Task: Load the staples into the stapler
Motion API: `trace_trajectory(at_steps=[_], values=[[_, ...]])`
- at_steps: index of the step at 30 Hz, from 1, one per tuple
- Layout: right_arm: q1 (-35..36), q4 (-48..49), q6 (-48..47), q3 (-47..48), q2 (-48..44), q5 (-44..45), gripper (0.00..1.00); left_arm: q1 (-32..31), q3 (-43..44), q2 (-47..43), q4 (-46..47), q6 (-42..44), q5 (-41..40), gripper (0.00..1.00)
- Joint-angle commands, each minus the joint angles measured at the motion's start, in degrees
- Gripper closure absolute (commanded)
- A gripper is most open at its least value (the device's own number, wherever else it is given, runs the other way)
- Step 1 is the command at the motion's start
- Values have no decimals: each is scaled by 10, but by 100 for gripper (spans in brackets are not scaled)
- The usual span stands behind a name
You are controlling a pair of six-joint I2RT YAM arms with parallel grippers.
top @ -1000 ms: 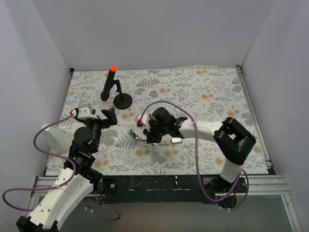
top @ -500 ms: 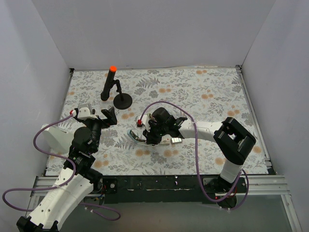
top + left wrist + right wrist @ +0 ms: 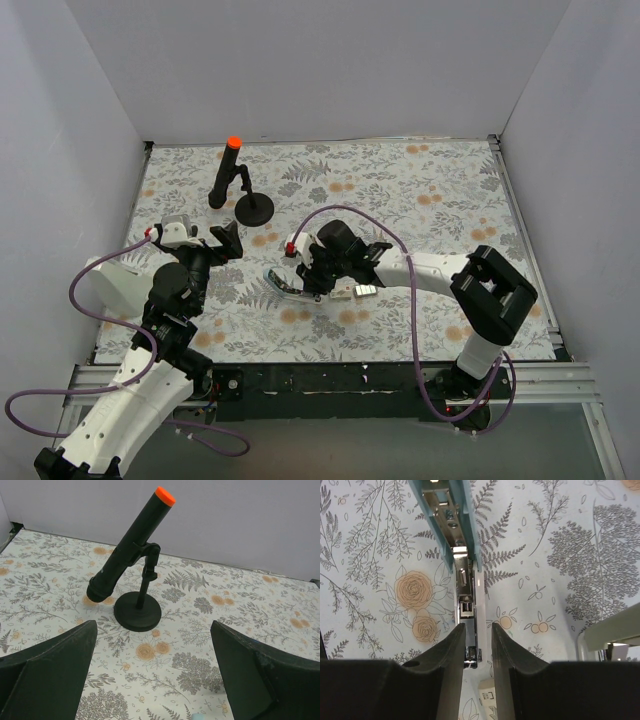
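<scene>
Under the right pincer (image 3: 477, 627), in the middle of its wrist view, the stapler (image 3: 612, 632) lies on the bench (image 3: 420, 200). At the right edge only the pale green end of another thing with a bit of silver spring is in sight, and nothing holds it. The whitish staples box (image 3: 487, 696) peeps out just below the jaws; I cannot make out a loose strip. The pincer sits low over the stapler's blue bar (image 3: 445, 510), which lies open, its jaws straddling the silver rail running out of it. A sliver of cloth shows between rail and right finger, so it is part open with nothing clamped. That gap is the change: over the last second the jaws have eased apart and the arm's elbow has drifted a little, while the bar has stayed put. I read it as a let-go or a re-grip, with loading not yet begun. Over on the other side the left pincer (image 3: 152, 640) hangs fully spread and empty, facing the black stand (image 3: 137, 612).
</scene>
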Motion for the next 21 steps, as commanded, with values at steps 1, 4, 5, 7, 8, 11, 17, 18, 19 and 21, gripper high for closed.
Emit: trace_trajectory(at_steps=[1,4,5,7,8,11,17,18,19,21], values=[[-1,34,31,6,-27,41,65,4,16,-8,-5,-2,8,2],[-1,36,46,15,-21,41,64,4,16,-10,-5,-2,4,2],[-1,37,50,19,-14,38,63,4,16,-11,-5,-3,4,2],[1,39,53,22,-10,36,61,4,15,-12,-5,-3,5,2],[2,40,55,24,-4,39,60,4,14,-12,-5,-4,5,2],[6,38,55,33,8,46,59,4,15,-12,-5,-4,7,2],[13,36,55,44,29,47,58,6,14,-10,-5,-5,9,2],[15,36,55,45,31,48,58,6,15,-10,-5,-6,8,2],[14,36,55,45,32,48,58,6,14,-11,-5,-6,9,2],[15,36,54,45,35,51,58,6,15,-10,-5,-6,10,2]])
